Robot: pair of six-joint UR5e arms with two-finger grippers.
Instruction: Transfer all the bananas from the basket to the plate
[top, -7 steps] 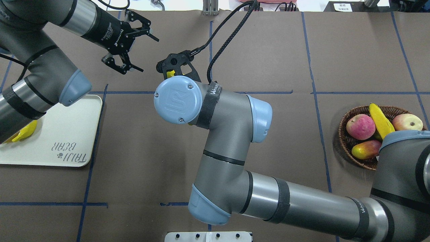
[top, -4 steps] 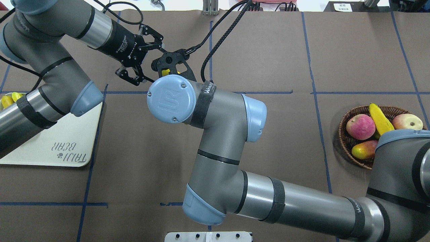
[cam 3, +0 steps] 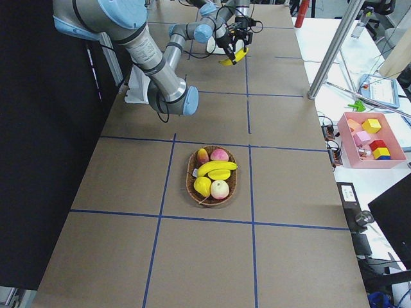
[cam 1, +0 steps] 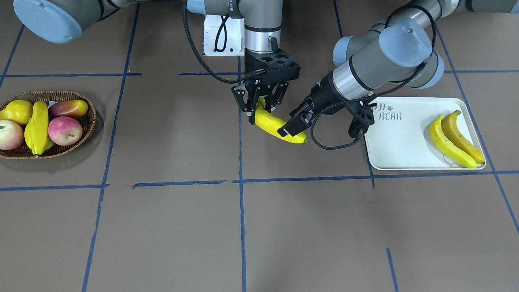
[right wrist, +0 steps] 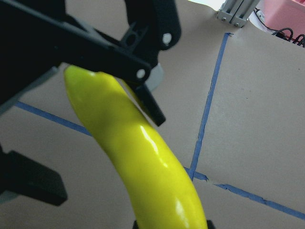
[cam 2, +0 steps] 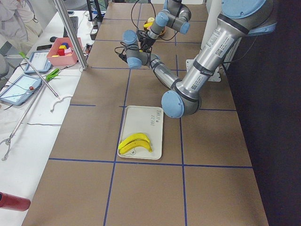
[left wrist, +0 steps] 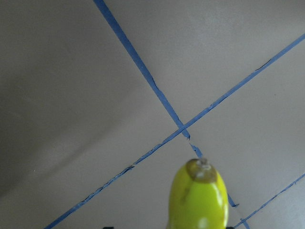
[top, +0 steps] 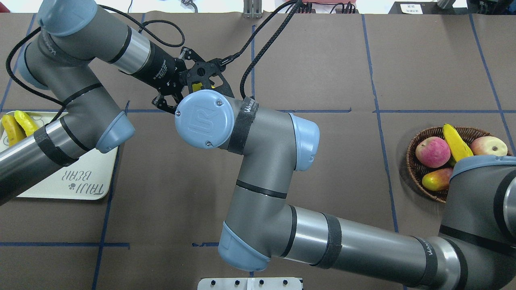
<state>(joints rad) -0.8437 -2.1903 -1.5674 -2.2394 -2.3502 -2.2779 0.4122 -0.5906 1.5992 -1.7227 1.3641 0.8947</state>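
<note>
banana (cam 1: 269, 121) in right jaws (left jaws wide around its end)

Pink apples (cam 1: 65, 130), a mango (cam 1: 69, 108) and a pear (cam 1: 17, 112) huddle together; blue tape (cam 1: 241, 227) grids the table (cam 1: 324, 227).

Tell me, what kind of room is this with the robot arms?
Most likely a robot testing lab. The table is marked into squares with blue tape, two robot arms work over it, and a side bench holds a tub of coloured blocks and a tablet.
</note>
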